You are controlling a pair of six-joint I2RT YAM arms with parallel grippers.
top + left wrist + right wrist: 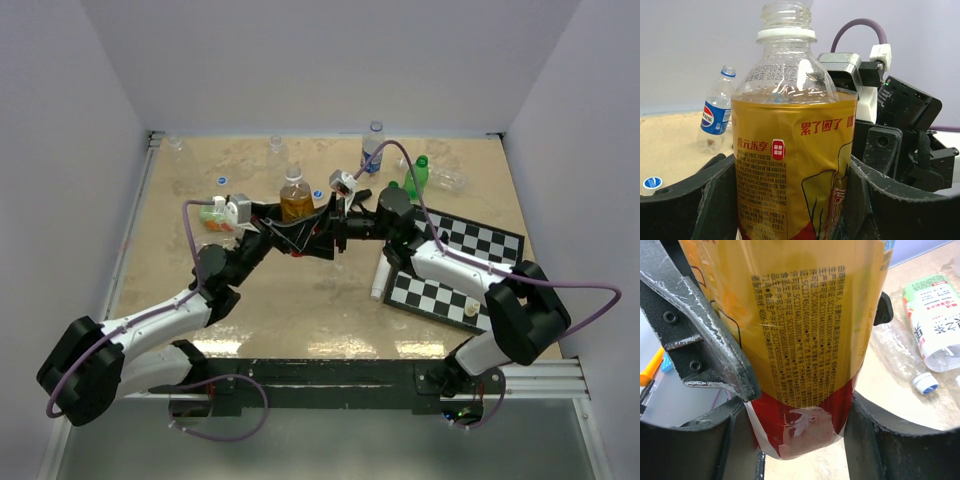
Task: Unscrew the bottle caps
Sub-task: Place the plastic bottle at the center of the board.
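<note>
Near far edge of bench (330, 310), centre | amber clear-plastic bottle (296, 198), yellow-red label, upright, neck up | left gripper (790, 190) clamps its body, arm stretched forward | right gripper (795, 440) pinches its lower end from the right

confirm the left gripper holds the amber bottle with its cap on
Not quite: the left gripper does hold the amber bottle, but its cap is off. The left wrist view shows the threaded neck bare and open.

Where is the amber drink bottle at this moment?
In the top view the amber drink bottle is at centre, toward the back, gripped by the left gripper and the right gripper.
</note>
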